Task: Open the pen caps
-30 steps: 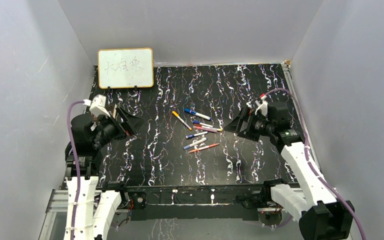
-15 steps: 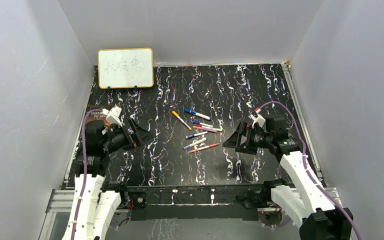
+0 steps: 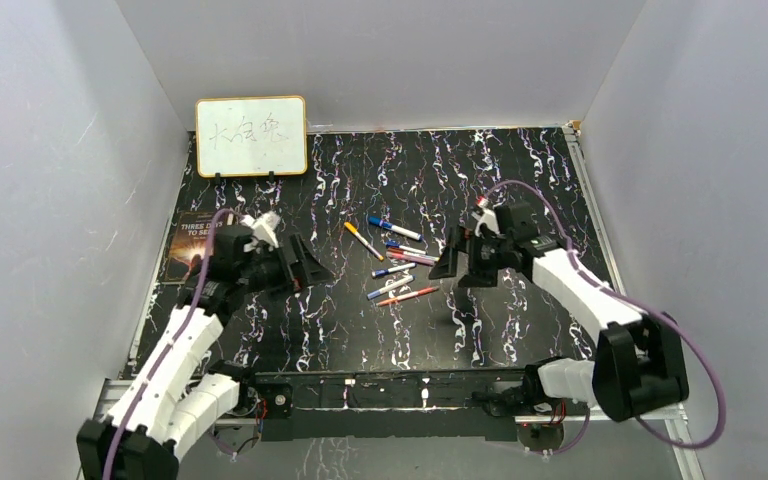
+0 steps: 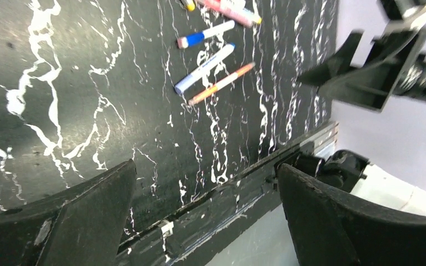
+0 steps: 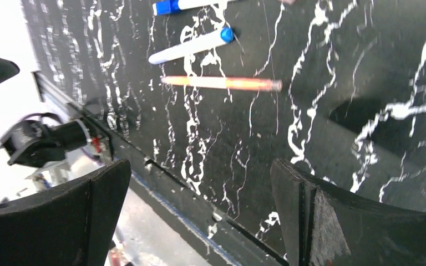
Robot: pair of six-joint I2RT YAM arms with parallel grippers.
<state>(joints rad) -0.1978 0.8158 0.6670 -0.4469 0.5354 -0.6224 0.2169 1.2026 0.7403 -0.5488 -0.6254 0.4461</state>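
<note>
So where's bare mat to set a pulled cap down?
Bare: the near strip between the pens and the front rail, and the far strip right of the whiteboard. Crowded: the centre, where the pens lie between the open left gripper and right gripper.

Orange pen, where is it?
In the top view the orange pen lies near the middle, the closest pen to the arm bases, right beside a blue-capped white pen.
</note>
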